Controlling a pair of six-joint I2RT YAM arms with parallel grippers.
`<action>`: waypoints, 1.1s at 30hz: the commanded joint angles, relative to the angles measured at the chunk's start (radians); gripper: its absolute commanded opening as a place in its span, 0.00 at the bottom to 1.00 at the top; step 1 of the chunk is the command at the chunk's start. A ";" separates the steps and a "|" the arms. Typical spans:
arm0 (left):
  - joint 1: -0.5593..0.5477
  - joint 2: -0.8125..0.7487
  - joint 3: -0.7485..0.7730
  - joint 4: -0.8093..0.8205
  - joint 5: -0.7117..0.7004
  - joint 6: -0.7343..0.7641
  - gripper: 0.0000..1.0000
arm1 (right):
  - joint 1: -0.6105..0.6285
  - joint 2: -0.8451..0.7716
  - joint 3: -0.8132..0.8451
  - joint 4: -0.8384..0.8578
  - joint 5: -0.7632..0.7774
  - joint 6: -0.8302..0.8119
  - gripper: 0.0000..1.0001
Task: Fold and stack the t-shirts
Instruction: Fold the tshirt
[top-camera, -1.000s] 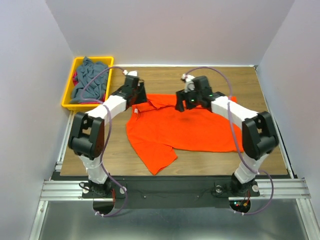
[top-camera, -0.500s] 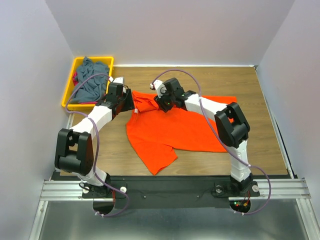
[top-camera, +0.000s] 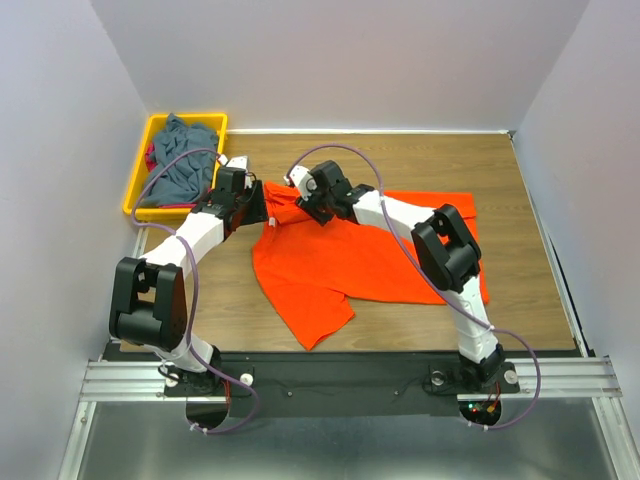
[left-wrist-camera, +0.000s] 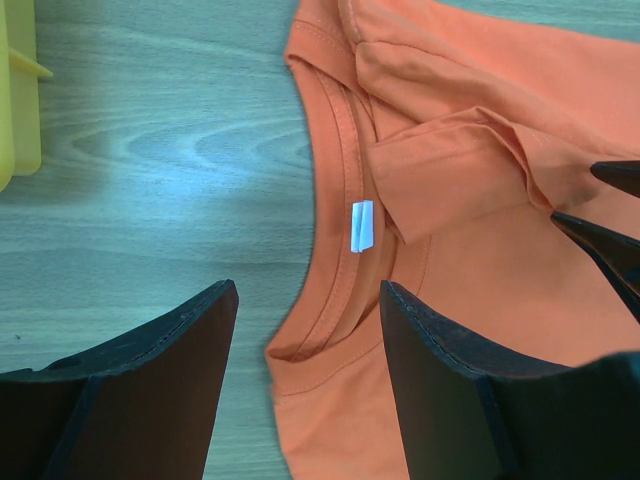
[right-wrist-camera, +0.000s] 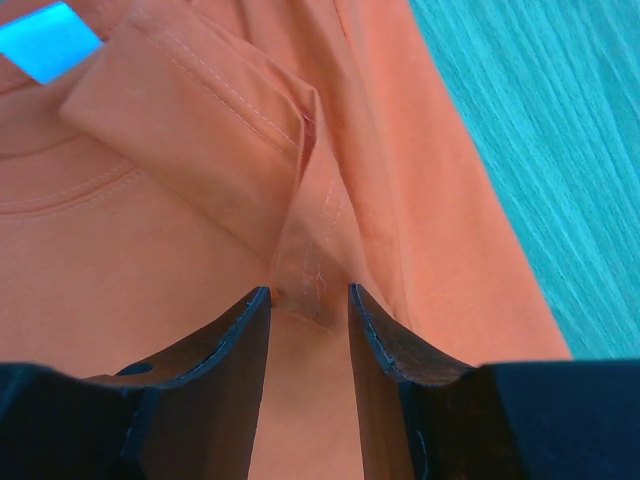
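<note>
orange t-shirt (top-camera: 370, 255): left gripper (left-wrist-camera: 308, 375) part open, empty, collar (left-wrist-camera: 300, 338) between its fingers; right gripper (right-wrist-camera: 308, 310) narrowed, not yet pinching the raised cloth fold.

Red cloth (top-camera: 150, 157) mostly under grey shirt (top-camera: 186, 165)

You have bare wooden surface (top-camera: 490, 160) free far right; bright orange cloth t-shirt (top-camera: 350, 265) covers centre, yellow plastic bin (top-camera: 137, 172) blocks far left.

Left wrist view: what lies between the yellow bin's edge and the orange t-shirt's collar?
Only bare wooden tabletop lies between the yellow bin and the collar of the orange t-shirt, as the left wrist view shows.
</note>
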 joint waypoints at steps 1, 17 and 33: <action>0.006 -0.029 -0.003 0.021 -0.006 0.020 0.70 | 0.012 0.016 0.043 0.030 0.052 -0.019 0.43; 0.006 -0.027 -0.004 0.021 -0.002 0.023 0.70 | 0.030 0.054 0.061 0.044 0.121 -0.030 0.13; 0.006 -0.023 -0.003 0.019 0.000 0.028 0.70 | 0.031 -0.102 -0.052 0.044 0.097 -0.023 0.01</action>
